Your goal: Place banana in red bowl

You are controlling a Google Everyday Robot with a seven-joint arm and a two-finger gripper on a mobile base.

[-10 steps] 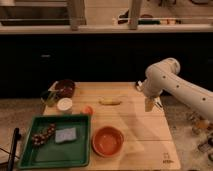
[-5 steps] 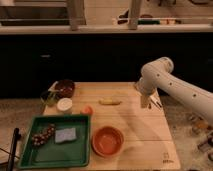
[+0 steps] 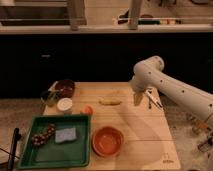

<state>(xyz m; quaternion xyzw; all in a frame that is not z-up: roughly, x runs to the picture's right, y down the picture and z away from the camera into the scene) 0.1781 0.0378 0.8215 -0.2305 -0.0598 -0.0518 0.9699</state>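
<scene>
The banana (image 3: 110, 101) lies flat on the wooden table (image 3: 145, 132), near its far middle. The red bowl (image 3: 107, 140) stands empty near the table's front edge, below and slightly left of the banana. My gripper (image 3: 144, 99) hangs from the white arm (image 3: 172, 89) to the right of the banana, well above the table and apart from the fruit. It holds nothing that I can see.
A green tray (image 3: 50, 155) at the front left holds a blue sponge (image 3: 65, 134) and a dark bunch of grapes (image 3: 43, 135). A small orange fruit (image 3: 87, 110), a white cup (image 3: 64, 104) and a dark maroon bowl (image 3: 64, 88) stand at the table's left.
The arm and gripper have moved left toward the banana. The banana and the bowl have not moved.
</scene>
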